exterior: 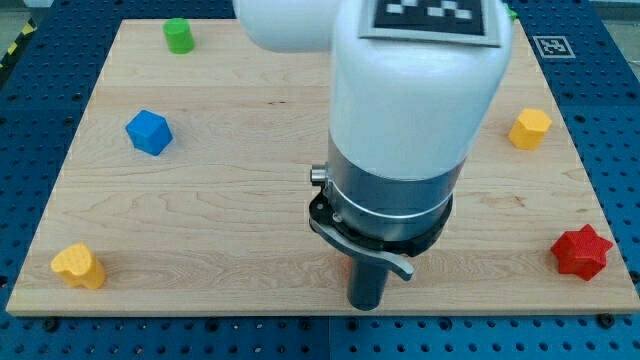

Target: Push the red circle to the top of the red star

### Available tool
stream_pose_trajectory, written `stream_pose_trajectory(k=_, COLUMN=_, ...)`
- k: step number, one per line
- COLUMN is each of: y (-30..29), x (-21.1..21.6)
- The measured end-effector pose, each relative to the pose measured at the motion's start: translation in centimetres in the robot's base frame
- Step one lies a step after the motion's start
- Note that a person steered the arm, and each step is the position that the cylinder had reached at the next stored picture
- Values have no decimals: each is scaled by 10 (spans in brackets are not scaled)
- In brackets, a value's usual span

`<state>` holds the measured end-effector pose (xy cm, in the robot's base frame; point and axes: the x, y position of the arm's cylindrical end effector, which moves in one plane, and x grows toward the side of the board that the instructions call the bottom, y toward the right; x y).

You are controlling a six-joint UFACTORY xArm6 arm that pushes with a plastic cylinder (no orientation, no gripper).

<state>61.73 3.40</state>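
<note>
While the white arm body point(415, 110) fills the middle of the frame, the red star point(581, 252) stays fully visible, so it serves as reference for all positions.

- Red star: lies on the wooden board point(250, 230) close to the corner at the view's bottom right, nothing touching it.
- My tip point(367, 305): well to the view's left of the red star and slightly lower in the view, near the board's bottom edge. The dark rod comes out from under a grey collar point(390, 200) with a metal clip.
- Claw state: none fitted. The arm ends in the plain rod, so nothing opens or closes and nothing is held.
- Red circle point(342, 268): only a reddish sliver shows, well to the view's left of the red star, right beside the rod on its left side. Its shape cannot be made out, nor whether rod and block touch. It is level with the star, not above it.
- Orange-yellow block point(530, 128): above the star, slightly left.
- Blue cube point(149, 131): far left of the star, higher.
- Green block point(179, 35): far left, near the view's top.
- Yellow block point(78, 266): far left of the star, about level with it.
</note>
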Motion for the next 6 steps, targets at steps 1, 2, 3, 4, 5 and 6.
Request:
stream_pose_trajectory(k=1, y=-21, x=1)
stream_pose_trajectory(k=2, y=-60, x=-10)
stream_pose_trajectory(k=3, y=-40, x=-17)
stream_pose_trajectory(k=4, y=-19, x=-37)
stream_pose_trajectory(k=5, y=-19, x=-38)
stream_pose_trajectory(k=6, y=-16, x=-37)
